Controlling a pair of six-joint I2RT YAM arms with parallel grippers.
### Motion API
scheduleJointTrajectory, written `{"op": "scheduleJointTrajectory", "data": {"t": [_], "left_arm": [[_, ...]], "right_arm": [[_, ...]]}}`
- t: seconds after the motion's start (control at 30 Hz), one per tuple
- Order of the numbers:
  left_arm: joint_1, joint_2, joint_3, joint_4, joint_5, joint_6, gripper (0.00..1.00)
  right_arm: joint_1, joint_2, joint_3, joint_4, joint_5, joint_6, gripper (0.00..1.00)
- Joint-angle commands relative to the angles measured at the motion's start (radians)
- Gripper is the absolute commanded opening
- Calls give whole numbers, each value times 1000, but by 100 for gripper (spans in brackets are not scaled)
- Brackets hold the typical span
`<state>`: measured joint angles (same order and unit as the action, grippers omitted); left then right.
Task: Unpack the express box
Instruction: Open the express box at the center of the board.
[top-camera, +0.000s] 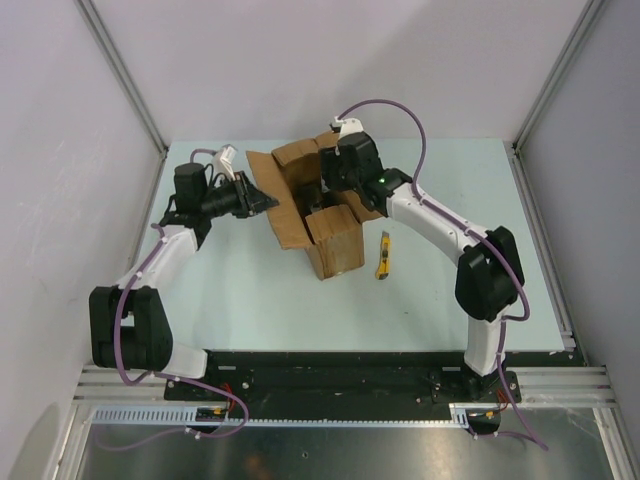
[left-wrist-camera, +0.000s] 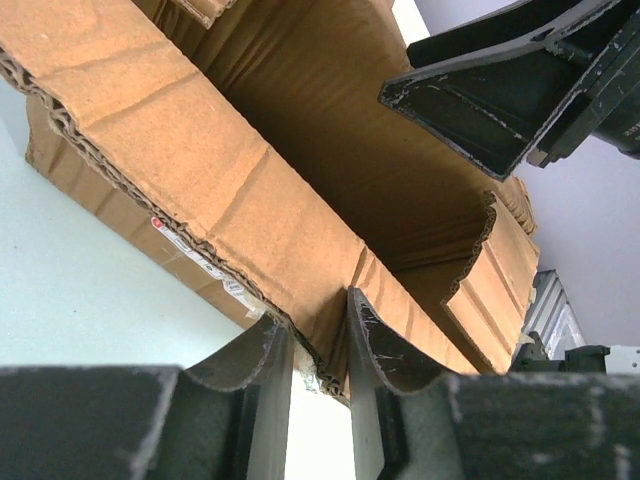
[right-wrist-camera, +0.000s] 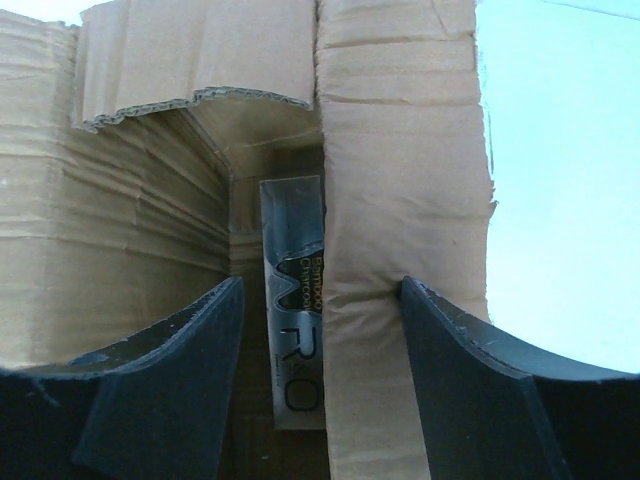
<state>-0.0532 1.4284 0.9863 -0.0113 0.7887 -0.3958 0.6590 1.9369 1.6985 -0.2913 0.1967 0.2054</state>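
Observation:
The express box (top-camera: 330, 225) lies open in the middle of the table, its brown flaps spread. My left gripper (top-camera: 255, 197) is at its left side, shut on the edge of a flap; in the left wrist view (left-wrist-camera: 315, 318) the corrugated edge sits pinched between both fingers. My right gripper (top-camera: 325, 190) reaches into the box from the right. In the right wrist view it (right-wrist-camera: 320, 290) is open, straddling a slim dark-and-white package (right-wrist-camera: 295, 330) deep inside and a cardboard flap (right-wrist-camera: 400, 200). The right finger (right-wrist-camera: 470, 380) presses on that flap.
A yellow utility knife (top-camera: 382, 257) lies on the table just right of the box. The white label (left-wrist-camera: 195, 255) shows on the box's outer side wall. The right gripper's finger (left-wrist-camera: 500, 90) hangs over the box opening in the left wrist view.

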Motion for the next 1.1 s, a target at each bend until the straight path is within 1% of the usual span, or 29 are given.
{"op": "scheduleJointTrajectory", "data": {"t": [0.0,0.07,0.1,0.17,0.2,0.33,0.37,0.4,0.47,0.5,0.57,0.6,0.7,0.73,0.8,0.83,0.87,0.97,1.0,1.07], "left_arm": [[-31,60,-46,-207,-25,74,0],[-33,60,-46,-207,-25,74,0],[-33,61,-46,-207,-25,72,0],[-34,60,-46,-207,-25,72,0],[-34,60,-44,-207,-23,72,0],[-36,60,-41,-204,-25,71,0],[-37,60,-40,-205,-25,71,0],[-37,60,-38,-204,-23,71,0],[-37,58,-37,-205,-25,69,0],[-37,55,-35,-205,-25,69,0],[-37,52,-34,-205,-31,69,2],[-37,40,-34,-205,-34,69,5],[-37,21,-28,-205,-54,61,19],[-37,1,-25,-205,-60,60,29],[-37,-22,-17,-205,-114,54,36],[-37,-46,-15,-205,-137,54,46],[-37,-62,-12,-205,-202,54,50],[-37,-112,-11,-205,-322,54,56],[-37,-120,-9,-207,-397,52,59],[-37,-147,-2,-207,-449,46,64]], "right_arm": [[31,174,-129,-177,-270,91,68],[42,191,-122,-189,-252,94,65],[42,192,-120,-190,-249,97,60],[42,195,-120,-193,-240,101,54],[42,197,-119,-195,-235,101,49],[45,206,-111,-227,-168,94,44],[48,206,-114,-227,-155,89,42],[48,208,-115,-230,-148,89,36],[50,208,-119,-235,-129,94,28],[53,206,-117,-236,-123,97,21],[56,194,-115,-233,-109,101,12],[59,188,-112,-233,-105,104,6],[57,160,-102,-233,-79,112,3],[59,152,-102,-232,-66,115,2],[60,125,-102,-227,-53,114,0],[62,119,-100,-227,-30,111,0],[63,111,-100,-226,-23,108,0],[70,108,-91,-239,10,106,0],[71,105,-89,-244,12,107,0],[83,100,-80,-256,33,112,0]]}}
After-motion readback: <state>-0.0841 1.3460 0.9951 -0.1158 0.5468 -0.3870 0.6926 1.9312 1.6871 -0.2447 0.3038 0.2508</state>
